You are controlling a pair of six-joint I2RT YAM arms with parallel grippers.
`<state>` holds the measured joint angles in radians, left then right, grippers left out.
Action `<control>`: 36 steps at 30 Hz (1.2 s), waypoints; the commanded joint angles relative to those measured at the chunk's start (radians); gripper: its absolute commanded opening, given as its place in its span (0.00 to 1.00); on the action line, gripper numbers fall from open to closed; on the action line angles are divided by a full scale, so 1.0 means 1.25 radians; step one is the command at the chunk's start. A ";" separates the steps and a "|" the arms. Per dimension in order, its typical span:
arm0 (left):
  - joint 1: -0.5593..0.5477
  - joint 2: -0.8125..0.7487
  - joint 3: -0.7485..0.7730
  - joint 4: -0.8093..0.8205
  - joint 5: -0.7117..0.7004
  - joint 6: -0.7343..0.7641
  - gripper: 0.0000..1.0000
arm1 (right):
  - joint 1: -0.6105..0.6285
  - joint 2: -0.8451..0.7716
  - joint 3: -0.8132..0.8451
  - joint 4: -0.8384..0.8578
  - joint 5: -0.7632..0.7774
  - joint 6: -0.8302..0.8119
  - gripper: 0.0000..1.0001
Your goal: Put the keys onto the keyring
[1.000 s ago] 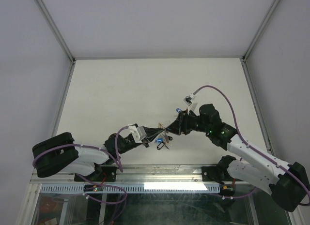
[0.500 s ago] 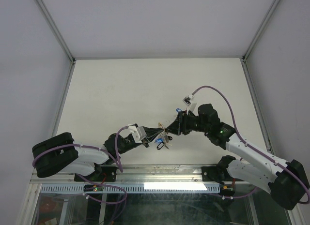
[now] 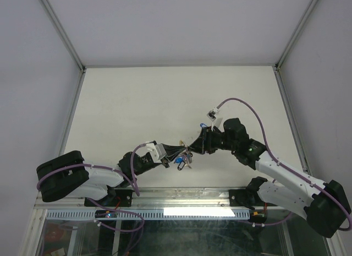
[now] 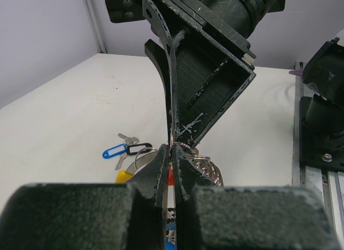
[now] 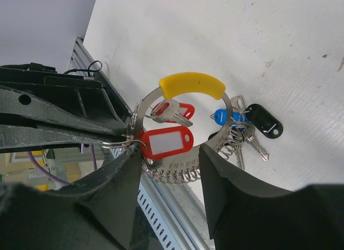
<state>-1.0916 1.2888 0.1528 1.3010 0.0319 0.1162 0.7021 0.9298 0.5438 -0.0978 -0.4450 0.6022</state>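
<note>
- Over the last second the right arm [image 3: 275, 170] has sunk a little. The 2 wrists still sit about as far apart above the near part of the desk [image 3: 137, 102].
- The bundle between them has barely shifted.
- Neither pair of jaws has opened or closed in that time, with no release and no regrasp.
- This looks like fine alignment rather than a finished step: the key in hand is being lined up with the hoop and is probably not threaded on yet.
- The left jaws are pressed together, pinching the small wire loop of the red-tagged key [image 5: 164, 142], whose tag has a white label.
- The right jaws are about half spread with the keyring [image 5: 191, 84] between them. They are open around it and do not grip it; the left jaws hold the bundle up off the desk.
- The keyring is a thin silvery hoop, part of it sleeved in yellow, facing the right wrist camera almost flat.
- The red-tagged key lies across its lower edge, touching it.
- A second red tag [image 5: 180, 109] with its key sits inside the hoop.
- A blue tag [image 5: 221, 116] and a black tag [image 5: 264, 121] hang at the hoop's far side. Whether they are threaded on is unclear.
- A row of small silver loops [image 5: 172, 176] lines the bottom edge.
</note>
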 commanded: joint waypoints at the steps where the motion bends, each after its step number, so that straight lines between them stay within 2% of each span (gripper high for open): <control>1: 0.003 -0.014 0.029 0.048 0.010 0.002 0.00 | 0.004 -0.006 0.041 -0.008 0.007 -0.042 0.49; 3: 0.003 -0.016 0.028 0.047 0.011 0.001 0.00 | 0.004 -0.020 0.060 -0.025 0.010 -0.062 0.49; 4: 0.003 -0.016 0.028 0.046 0.013 0.000 0.00 | 0.004 -0.029 0.070 -0.032 0.013 -0.112 0.50; 9: 0.004 -0.026 0.023 0.045 0.024 -0.007 0.00 | 0.004 -0.097 0.088 -0.034 0.013 -0.112 0.50; 10: 0.003 -0.029 0.023 0.043 0.028 -0.008 0.00 | 0.004 -0.114 0.079 -0.019 0.035 -0.283 0.49; 11: 0.003 -0.032 0.023 0.041 0.032 -0.009 0.00 | 0.003 -0.132 0.065 0.004 0.049 -0.342 0.48; 15: 0.009 -0.042 0.018 0.047 0.067 -0.023 0.00 | 0.004 -0.207 0.001 0.128 -0.015 -0.495 0.39; 17: 0.020 -0.043 0.015 0.061 0.098 -0.041 0.00 | 0.003 -0.228 -0.008 0.140 -0.075 -0.580 0.37; 19: 0.034 -0.041 0.014 0.070 0.138 -0.058 0.00 | 0.003 -0.228 0.008 0.106 -0.129 -0.660 0.34; 22: 0.053 -0.034 0.012 0.096 0.193 -0.077 0.00 | 0.004 -0.182 0.082 -0.012 -0.139 -0.673 0.33; 23: 0.058 -0.031 0.011 0.102 0.208 -0.083 0.00 | 0.004 -0.161 0.110 -0.060 -0.242 -0.789 0.32; 27: 0.078 -0.028 0.010 0.120 0.256 -0.099 0.00 | 0.005 -0.090 0.205 -0.225 -0.343 -0.887 0.29; 32: 0.092 -0.027 0.013 0.124 0.297 -0.107 0.00 | 0.006 -0.059 0.224 -0.249 -0.368 -0.889 0.25; 36: 0.098 -0.024 0.011 0.134 0.312 -0.115 0.00 | 0.012 -0.046 0.220 -0.252 -0.347 -0.904 0.26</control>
<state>-0.9859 1.2621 0.1528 1.3640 0.3607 0.0067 0.7074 0.8612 0.7841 -0.3889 -0.8516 -0.4721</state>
